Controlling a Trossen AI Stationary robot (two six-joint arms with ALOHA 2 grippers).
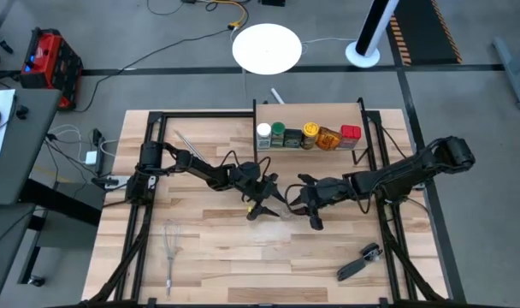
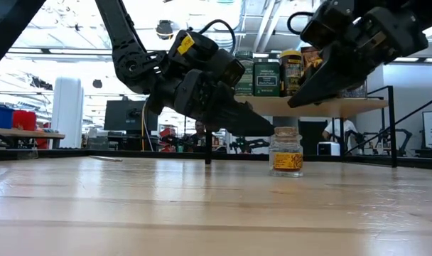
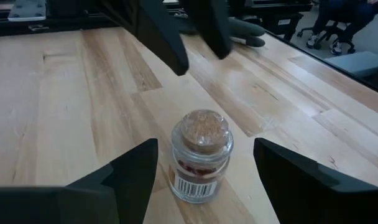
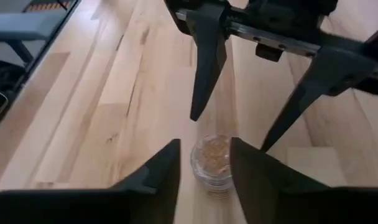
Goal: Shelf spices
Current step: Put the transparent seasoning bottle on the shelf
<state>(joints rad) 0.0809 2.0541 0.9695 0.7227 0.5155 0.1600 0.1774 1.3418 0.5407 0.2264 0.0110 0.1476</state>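
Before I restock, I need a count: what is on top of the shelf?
On the shelf stands a row of spices: white-capped, green-capped, dark, yellow-capped, orange and red. Anything under its board is covered from above.

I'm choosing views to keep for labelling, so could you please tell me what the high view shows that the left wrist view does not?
Only the high view: the shelf with a row of spices, a whisk and a black-handled tool.
Only the left wrist view: the cork lid and barcode label of the jar.
Both: the table, the left gripper open around the jar, and the right gripper facing it.
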